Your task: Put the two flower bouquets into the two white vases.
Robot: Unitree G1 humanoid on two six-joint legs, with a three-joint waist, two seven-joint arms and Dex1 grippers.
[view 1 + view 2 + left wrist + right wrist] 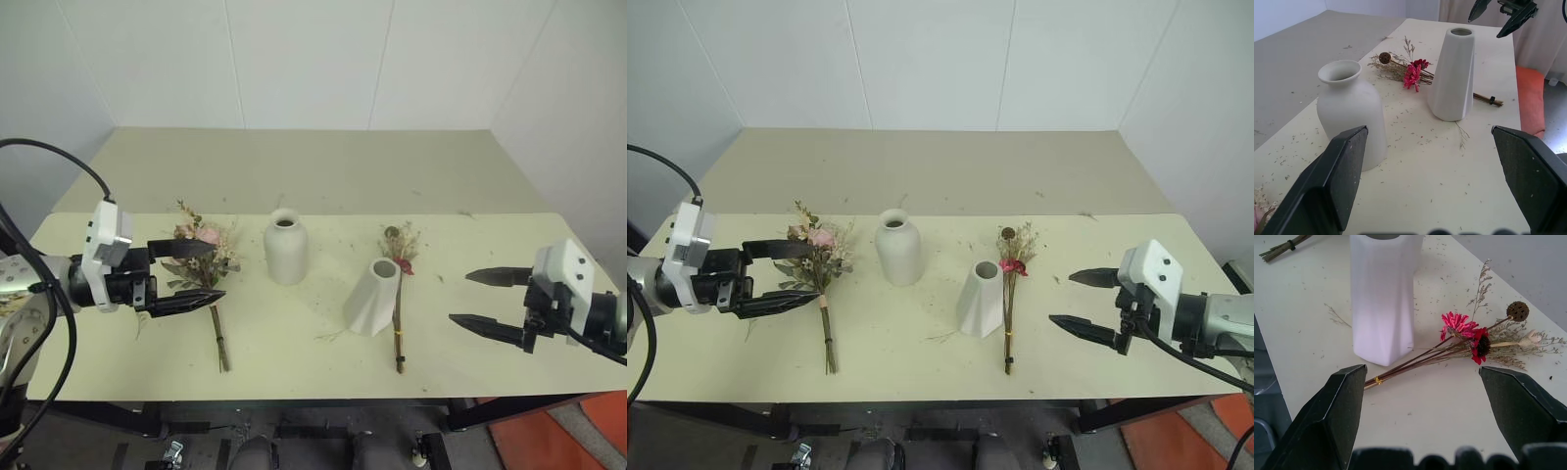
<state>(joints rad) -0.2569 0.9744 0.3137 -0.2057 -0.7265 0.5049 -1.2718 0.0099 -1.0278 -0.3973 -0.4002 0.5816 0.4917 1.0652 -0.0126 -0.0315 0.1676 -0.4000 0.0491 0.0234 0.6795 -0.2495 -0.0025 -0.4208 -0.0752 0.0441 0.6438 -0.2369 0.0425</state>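
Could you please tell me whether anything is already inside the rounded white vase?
The rounded white vase shows a bare rim and a dark mouth with no stems sticking out. Its lower interior cannot be seen. Both bouquets, the pink-cream one and the magenta-red one, lie on the table.

Wide bare bench (323, 171) behind everything, open for passage across the far half. Open strip along the near edge too, cut only by two stem ends. Between the rounded vase (286, 247) and the faceted vase (375, 296), a narrow gap. Red bouquet (400, 284) lying just beside the faceted vase's right side, blocking approach there. Pink bouquet (204, 264) left of the rounded vase, apart from it. Left hand (191, 275) spread wide over the pink blooms. Right hand (495, 302) wide open, clear bench between it and the red bouquet.
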